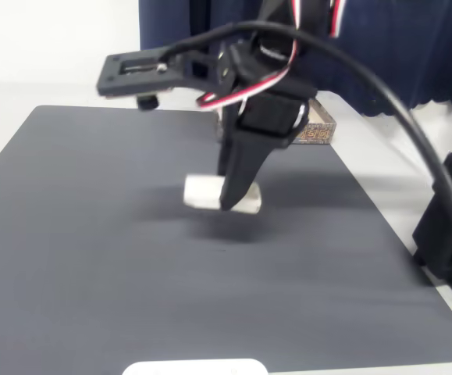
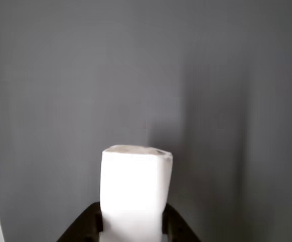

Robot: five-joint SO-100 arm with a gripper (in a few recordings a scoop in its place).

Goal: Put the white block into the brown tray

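The fixed view took in the whole scene. The black gripper (image 1: 232,205) hung point-down over the middle of the dark grey mat (image 1: 93,258), with the white block (image 1: 202,192) crosswise at its tip. A soft shadow lay on the mat below and slightly nearer than the block, which suggested the block was raised rather than resting, though the blur made that hard to judge. Behind the arm, at the far right edge of the mat, a corner of the brown tray (image 1: 319,131) showed, with its patterned wall and dark lettering; the arm covered the rest of it. The block was well apart from the tray.

The wrist view gave what the fixed view could not: the grip itself. There the white block (image 2: 135,194) stood between the two black fingers (image 2: 88,224), which pressed against its left and right sides at the bottom of the picture, so the gripper (image 2: 133,227) was pinching it. Behind the block was plain grey mat.

The mat lay on a white table (image 1: 382,168). A dark blue curtain (image 1: 413,47) hung behind the table on the right, beside a pale wall on the left. A black cable (image 1: 382,94) arched from the arm down the right side. At the near edge sat part of a smooth white rounded object (image 1: 196,367).
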